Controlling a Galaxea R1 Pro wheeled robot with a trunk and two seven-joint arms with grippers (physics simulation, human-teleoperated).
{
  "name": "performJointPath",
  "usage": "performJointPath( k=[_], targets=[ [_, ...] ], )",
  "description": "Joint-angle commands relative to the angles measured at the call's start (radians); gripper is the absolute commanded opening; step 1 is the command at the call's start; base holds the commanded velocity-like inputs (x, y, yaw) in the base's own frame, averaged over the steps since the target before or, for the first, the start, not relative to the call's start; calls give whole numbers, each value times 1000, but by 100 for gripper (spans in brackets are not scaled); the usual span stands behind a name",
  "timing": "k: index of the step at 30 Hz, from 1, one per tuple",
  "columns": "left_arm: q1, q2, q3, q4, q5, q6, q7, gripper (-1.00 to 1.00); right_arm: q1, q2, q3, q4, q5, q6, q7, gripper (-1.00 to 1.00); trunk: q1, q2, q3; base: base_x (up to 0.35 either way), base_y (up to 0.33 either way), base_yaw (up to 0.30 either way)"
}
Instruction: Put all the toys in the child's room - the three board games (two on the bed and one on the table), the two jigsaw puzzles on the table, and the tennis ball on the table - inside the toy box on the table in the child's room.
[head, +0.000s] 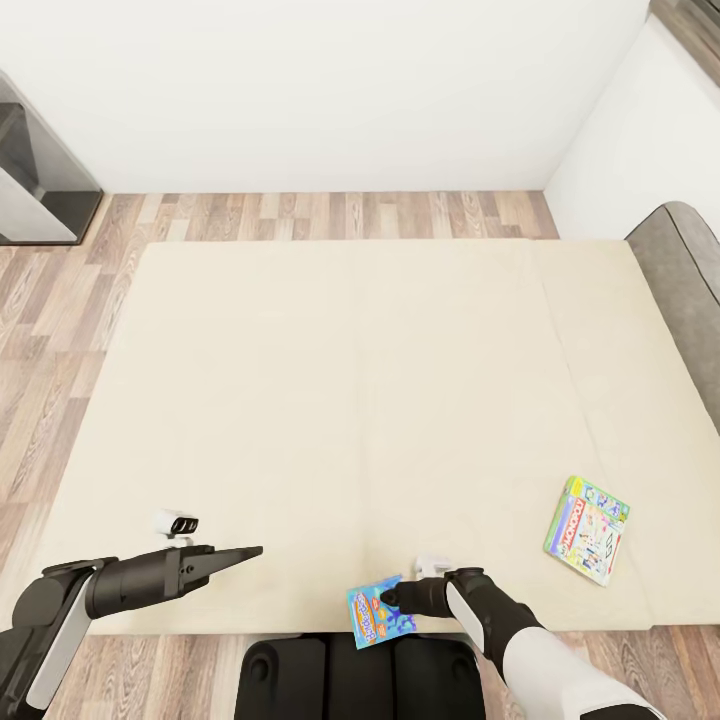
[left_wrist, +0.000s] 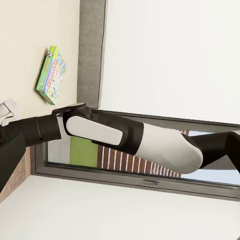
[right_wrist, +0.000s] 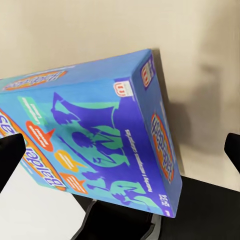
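- Right claw (head: 392, 598) is spreading wide around the blue board game (right_wrist: 95, 145) at the bed (head: 350, 400) edge.
- Left claw (head: 250, 551) is hovering; grip unclear.
- Left wrist view is catching the green board game (left_wrist: 51, 74).

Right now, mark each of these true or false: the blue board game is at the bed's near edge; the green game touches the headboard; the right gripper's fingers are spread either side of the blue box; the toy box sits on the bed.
1. Blue board game at the bed's near edge: true.
2. Green game touches the headboard: false, it lies apart on the mattress.
3. Right gripper spread around the blue box: true.
4. Toy box on the bed: false, just two games there.
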Motion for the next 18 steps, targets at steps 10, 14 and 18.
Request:
performJointPath(
  k=[10,14,18],
  targets=[
    [0,0,0,0,1,11,-3,100,0,-1,7,-2,-10,5,-2,100,1,-1,-1,0,23,0],
    [0,0,0,0,1,11,-4,100,0,-1,7,-2,-10,5,-2,100,1,-1,-1,0,33,0],
    [0,0,1,0,1,11,-4,100,0,-1,7,-2,-10,5,-2,100,1,-1,-1,0,9,0]
  ],
)
